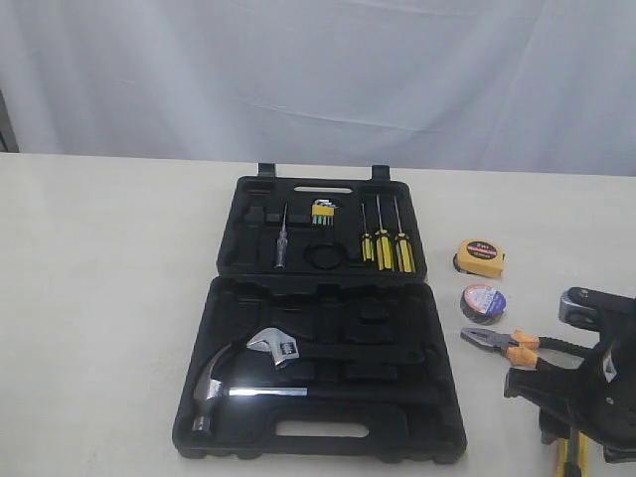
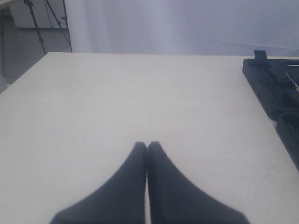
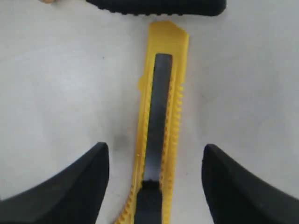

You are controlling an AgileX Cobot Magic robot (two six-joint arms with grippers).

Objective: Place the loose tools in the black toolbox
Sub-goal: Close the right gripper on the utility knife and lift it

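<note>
Right gripper: black fingers spread wide, gripping nothing. The yellow plastic utility knife lies flat on the table between them, with a clear gap to each finger. Knife body is long and narrow, with a black slider strip down the middle and ribbing along one edge. Its angled tip points at a black ribbed pliers grip, just short of touching. No blade is showing.

In the exterior view the knife is at the near right edge of the cream table, mostly hidden under the right arm. Just beyond it on the far side are the orange-and-black-handled pliers, nose pointing left toward the box. Farther back is the dark tape roll with white-red label, lying flat, then the yellow tape measure. All three sit on the table right of the open black plastic toolbox, near it but outside.

Toolbox near half holds a steel hammer and an adjustable wrench. The far half holds three yellow-black screwdrivers, a hex key set and a slim tester pen.

Left gripper: fingers pressed together, empty, over bare table left of the toolbox.
</note>
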